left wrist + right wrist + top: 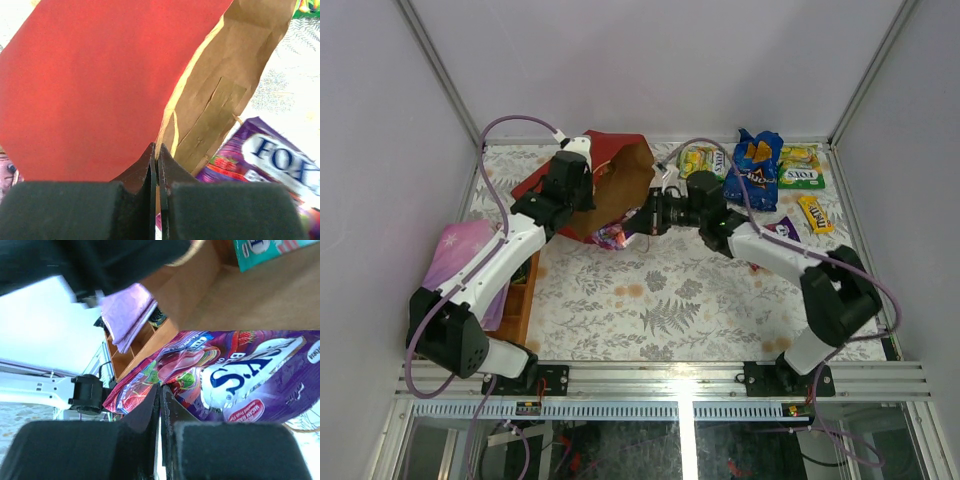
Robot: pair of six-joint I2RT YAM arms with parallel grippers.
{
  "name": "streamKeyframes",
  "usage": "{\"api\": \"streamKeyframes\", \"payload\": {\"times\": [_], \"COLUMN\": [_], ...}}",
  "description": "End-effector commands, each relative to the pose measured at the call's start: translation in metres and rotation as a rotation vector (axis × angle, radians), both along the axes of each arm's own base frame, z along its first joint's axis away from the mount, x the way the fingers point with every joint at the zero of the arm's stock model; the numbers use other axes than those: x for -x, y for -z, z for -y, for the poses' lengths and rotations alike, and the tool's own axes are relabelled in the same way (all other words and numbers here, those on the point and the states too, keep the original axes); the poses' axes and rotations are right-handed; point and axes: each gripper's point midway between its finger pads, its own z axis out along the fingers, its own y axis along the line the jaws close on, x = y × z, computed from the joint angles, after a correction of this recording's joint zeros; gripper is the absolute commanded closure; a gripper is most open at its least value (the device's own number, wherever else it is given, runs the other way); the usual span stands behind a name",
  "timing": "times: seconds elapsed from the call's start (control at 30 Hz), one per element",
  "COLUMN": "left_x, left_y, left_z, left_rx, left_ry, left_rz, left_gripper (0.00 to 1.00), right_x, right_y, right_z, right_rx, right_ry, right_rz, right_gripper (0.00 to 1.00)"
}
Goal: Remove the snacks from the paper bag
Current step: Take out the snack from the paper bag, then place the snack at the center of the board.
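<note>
Where the two arms rise from the near edge of the table (670, 290), a wooden tray (523, 300) sits just beside the left arm, with a folded purple cloth (460, 250) lying on it. Further in, the left claw (156, 147) is fully closed, its fingers pinching the red wall of the paper bag (90, 85). The bag lies on its side left of the table's middle, its brown-lined mouth turned to the right.

At that mouth the right claw (161, 389) is also closed tight, nipping the edge of a purple packet (240, 375) printed with fruit. This packet sits at the bag's opening, partly out of it. Above it in the right wrist view, the corner of a teal packet (260, 247) shows against the bag's brown paper; whether it is fully inside, I cannot tell.

Beyond the right forearm, a second purple packet (782, 228) lies partly hidden by the arm, with a yellow bar (815, 213) near it. Along the far edge, well apart from the bag, lie a green-yellow packet (705, 160), a blue chip bag (757, 170) and a second green-yellow packet (800, 168), side by side.
</note>
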Motion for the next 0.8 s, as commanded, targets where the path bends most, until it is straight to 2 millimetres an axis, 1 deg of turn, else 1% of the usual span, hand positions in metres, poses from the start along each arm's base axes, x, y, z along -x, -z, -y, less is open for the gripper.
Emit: {"api": "streamKeyframes", "payload": {"times": [0.0, 0.1, 0.17, 0.2, 0.27, 0.33, 0.4, 0.47, 0.5, 0.53, 0.57, 0.63, 0.67, 0.7, 0.73, 0.77], "left_x": [-0.006, -0.007, -0.007, -0.006, -0.007, -0.007, -0.007, -0.007, -0.007, -0.007, -0.007, -0.007, -0.007, -0.008, -0.008, -0.008], "left_y": [0.001, 0.001, 0.0, 0.0, 0.001, 0.001, 0.001, 0.001, 0.002, 0.002, 0.002, 0.004, 0.004, 0.005, 0.005, 0.006], "left_z": [-0.003, -0.003, -0.003, -0.003, -0.003, -0.003, -0.003, -0.004, -0.004, -0.005, -0.005, -0.005, -0.005, -0.004, -0.004, -0.003], "left_rx": [0.006, 0.008, 0.011, 0.011, 0.011, 0.011, 0.01, 0.009, 0.007, 0.005, 0.004, 0.001, 0.002, 0.002, 0.003, 0.003], "left_ry": [-0.024, -0.023, -0.023, -0.022, -0.021, -0.02, -0.022, -0.024, -0.027, -0.028, -0.03, -0.031, -0.031, -0.028, -0.026, -0.024], "left_rz": [0.01, 0.01, 0.011, 0.009, 0.008, 0.005, 0.005, 0.006, 0.005, 0.004, 0.005, 0.002, 0.001, -0.003, -0.004, -0.007], "left_gripper": [1.0, 1.0, 1.0, 1.0, 1.0, 1.0, 1.0, 1.0, 1.0, 1.0, 1.0, 1.0, 1.0, 1.0, 1.0, 1.0], "right_x": [0.002, -0.018, -0.036, -0.043, -0.056, -0.062, -0.062, -0.06, -0.062, -0.058, -0.055, -0.051, -0.049, -0.049, -0.05, -0.05], "right_y": [-0.04, -0.043, -0.038, -0.035, -0.018, 0.006, 0.035, 0.062, 0.069, 0.08, 0.086, 0.089, 0.09, 0.089, 0.088, 0.092], "right_z": [0.036, 0.075, 0.104, 0.116, 0.134, 0.143, 0.15, 0.156, 0.16, 0.163, 0.164, 0.165, 0.167, 0.171, 0.176, 0.185], "right_rx": [0.017, 0.036, 0.045, 0.051, 0.1, 0.153, 0.175, 0.159, 0.128, 0.106, 0.085, 0.09, 0.111, 0.145, 0.188, 0.254], "right_ry": [0.027, 0.174, 0.297, 0.356, 0.46, 0.518, 0.556, 0.605, 0.633, 0.649, 0.656, 0.646, 0.643, 0.648, 0.664, 0.684], "right_rz": [0.158, 0.175, 0.176, 0.177, 0.158, 0.123, 0.068, 0.006, -0.014, -0.054, -0.088, -0.089, -0.082, -0.07, -0.057, -0.057], "right_gripper": [1.0, 1.0, 1.0, 1.0, 1.0, 1.0, 1.0, 1.0, 0.99, 0.94, 0.85, 0.59, 0.43, 0.33, 0.26, 0.22]}}
